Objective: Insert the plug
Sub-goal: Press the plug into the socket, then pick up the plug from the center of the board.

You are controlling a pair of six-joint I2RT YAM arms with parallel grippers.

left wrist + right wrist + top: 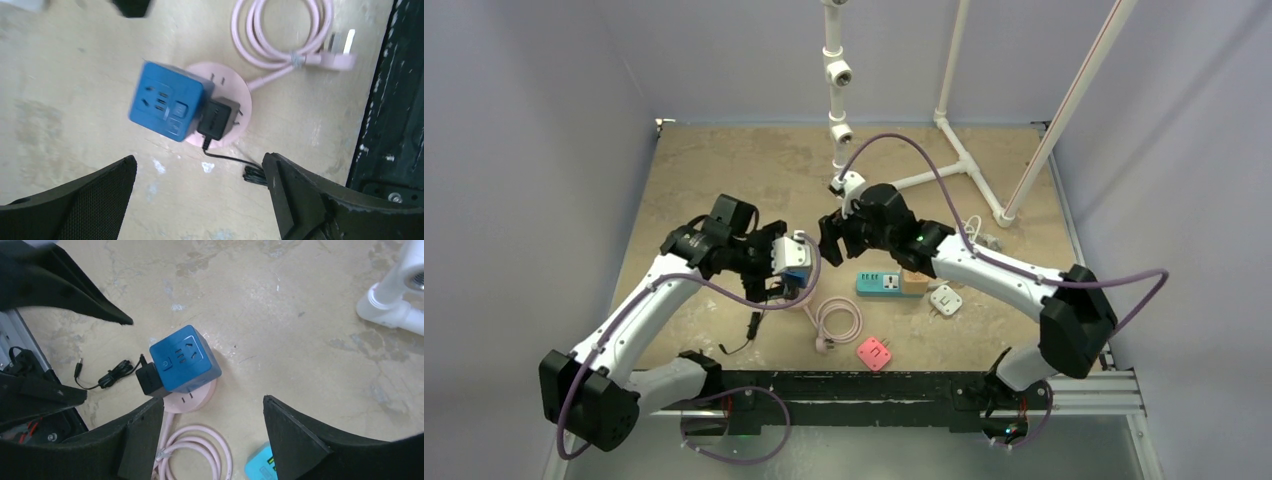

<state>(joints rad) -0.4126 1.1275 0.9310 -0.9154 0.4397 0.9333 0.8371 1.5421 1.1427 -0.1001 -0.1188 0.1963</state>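
Note:
A blue cube socket (167,102) sits on a round pink socket base (237,85). A black plug adapter (217,117) is seated in the pink base beside the cube, and its thin black cord (235,160) trails onto the table. My left gripper (200,192) is open and empty, hovering above the table just short of the cube. My right gripper (212,435) is open and empty too, above the cube (184,360), the adapter (149,381) and the pink base (192,397). In the top view the two grippers, left (769,270) and right (836,238), face each other over the cube (796,268).
A coiled pink cable (837,318) with its plug (824,345) lies near the base. A teal power strip (882,283), an orange block (914,283), a white adapter (945,300) and a pink square socket (874,353) lie to the right. A white pipe frame (964,160) stands behind.

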